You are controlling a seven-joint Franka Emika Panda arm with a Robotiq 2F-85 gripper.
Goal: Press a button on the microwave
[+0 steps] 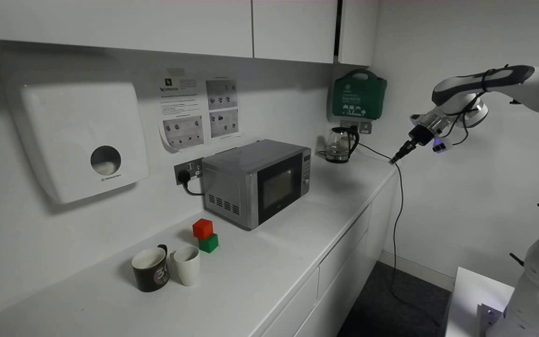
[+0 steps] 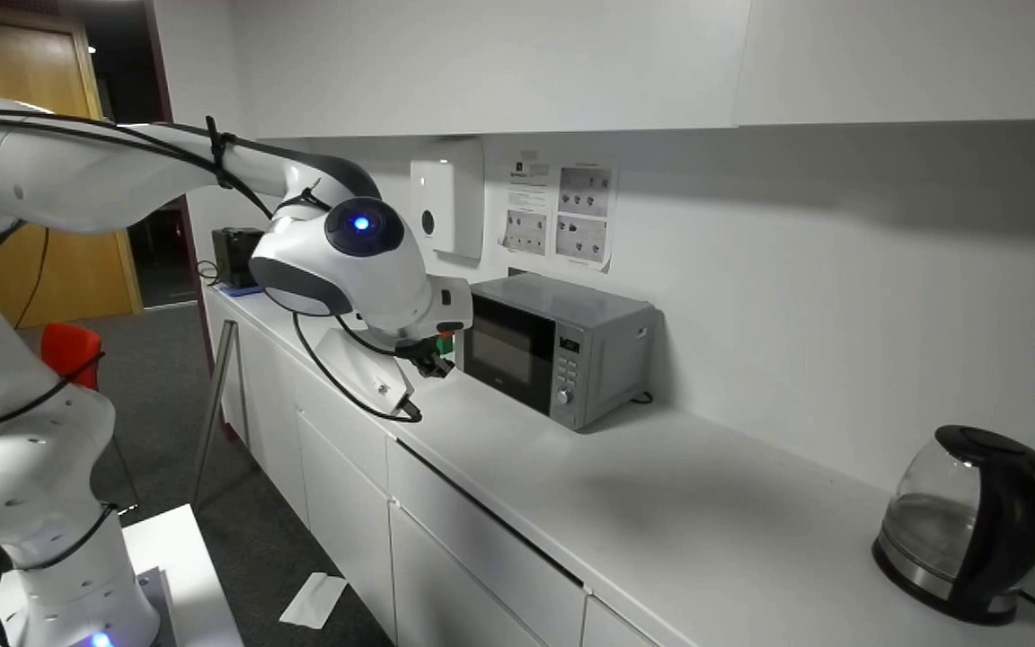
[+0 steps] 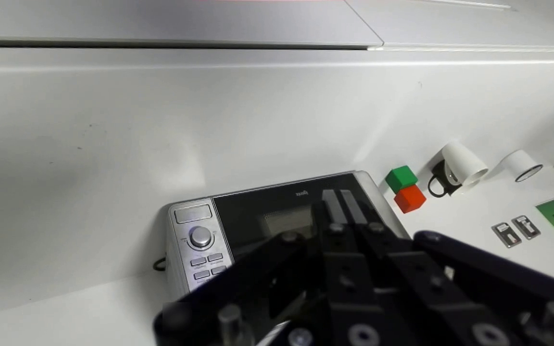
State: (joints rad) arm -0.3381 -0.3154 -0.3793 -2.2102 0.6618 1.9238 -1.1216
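"First Aid Kit" stands in white on a green case in an exterior view, where "Nespresso" heads a posted notice and a bold "3" marks a dark mug. Lettering on the white dispenser and microwave is too small to read.

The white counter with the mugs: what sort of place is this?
Likely a workplace kitchenette: the microwave and glass kettle suit drinks and quick meals, while the green first aid kit hints at an office rather than a home.
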